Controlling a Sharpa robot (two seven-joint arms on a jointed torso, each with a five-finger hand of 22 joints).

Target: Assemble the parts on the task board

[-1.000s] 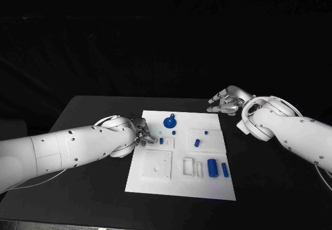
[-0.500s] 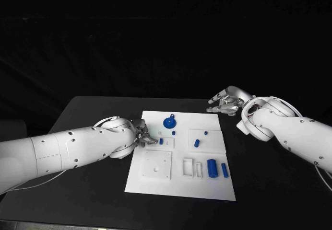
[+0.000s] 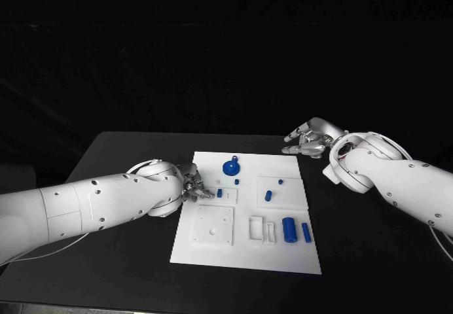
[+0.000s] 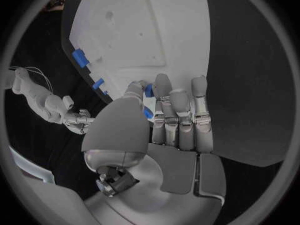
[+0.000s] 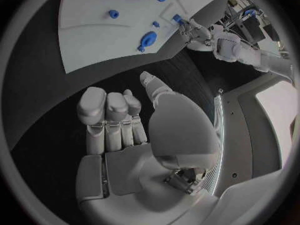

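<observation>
The white board (image 3: pixel 247 208) lies in the middle of the black table (image 3: pixel 123 150), and a small blue peg (image 3: pixel 220 193) sits near its left edge, right at the fingers of the left hand (image 3: pixel 194 186). In the left wrist view those fingers (image 4: pixel 164 92) lie close together with their tips above the board (image 4: pixel 140 30), and a blue piece (image 4: pixel 149 91) shows between the thumb and the neighbouring finger; it looks pinched, though I cannot tell for certain whether it is gripped or merely touched. The step in hand seems to be picking up or seating this peg. The next move, I judge, calls for a firm pinch and a lift, then carrying the peg upright to its matching hole without knocking its neighbours. Further out on the board lie a round blue disc (image 3: pixel 231 167) at the far end, a tiny blue piece (image 3: pixel 237 181) just nearer than it, a short blue pin (image 3: pixel 269 194) to the right, and a fat blue cylinder (image 3: pixel 290 229) with a thinner blue rod (image 3: pixel 307 231) beside it at the near right. The right hand (image 3: pixel 307 140) hovers over the table beyond the board's far right corner; the right wrist view shows its fingers (image 5: pixel 107 107) curled in side by side and holding nothing. That view also shows the disc (image 5: pixel 148 38) and the left hand (image 5: pixel 190 30) from the opposite side, which the head view cannot give, while only the head view lays out the whole board.
</observation>
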